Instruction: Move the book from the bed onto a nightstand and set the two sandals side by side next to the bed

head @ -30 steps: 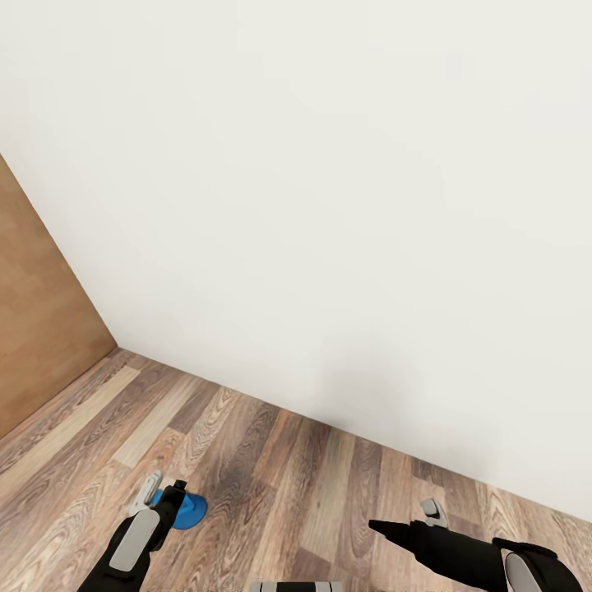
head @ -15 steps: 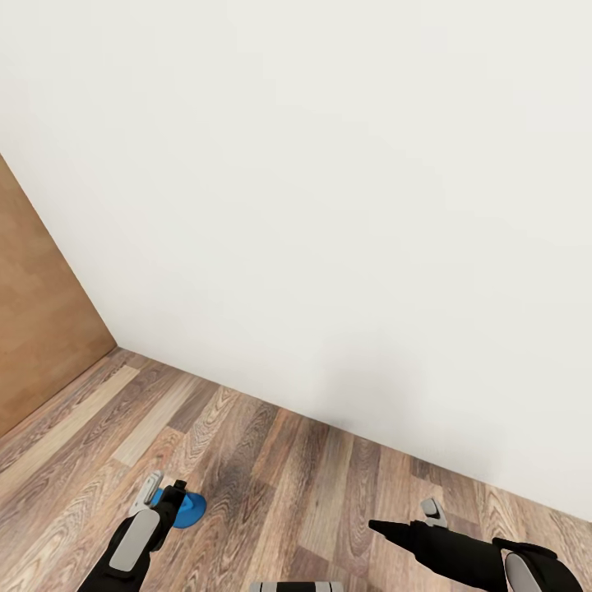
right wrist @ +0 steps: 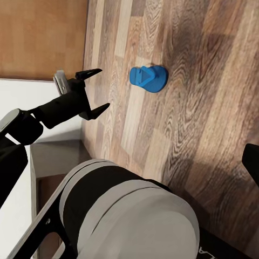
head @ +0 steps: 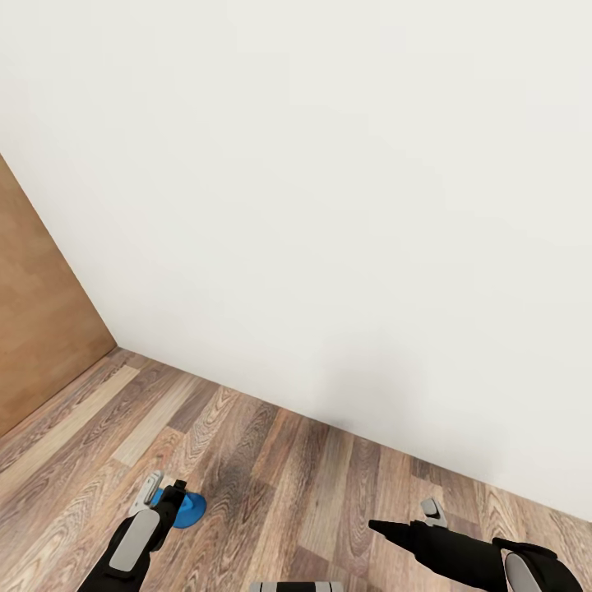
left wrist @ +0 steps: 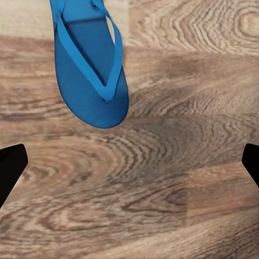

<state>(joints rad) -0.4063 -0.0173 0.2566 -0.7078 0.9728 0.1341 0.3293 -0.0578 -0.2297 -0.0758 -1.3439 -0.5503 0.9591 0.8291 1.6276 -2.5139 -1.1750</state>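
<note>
corner of the bedroom, white wall meeting wood-plank floor, brown door at the left; one blue sandal lies flat on the planks, straps up, directly under the left gripper; left gripper's fingers spread wide, nothing between them, tips well apart and above the floor; in the head view the sandal peeks out just beyond that gripper; from the right wrist view the sandal sits alone on the boards with the left gripper near it, jaws parted; right gripper hangs off to the other side, holding nothing; can't tell from these views how far its fingers are parted.

handling, my guess: thin, light, likely rubbery and bendy; lying flat, so the sole edge gives little to pinch; the raised y of the straps looks the better hold, or across the narrow waist of the sole; may flop or swing once lifted; not fragile.
</note>
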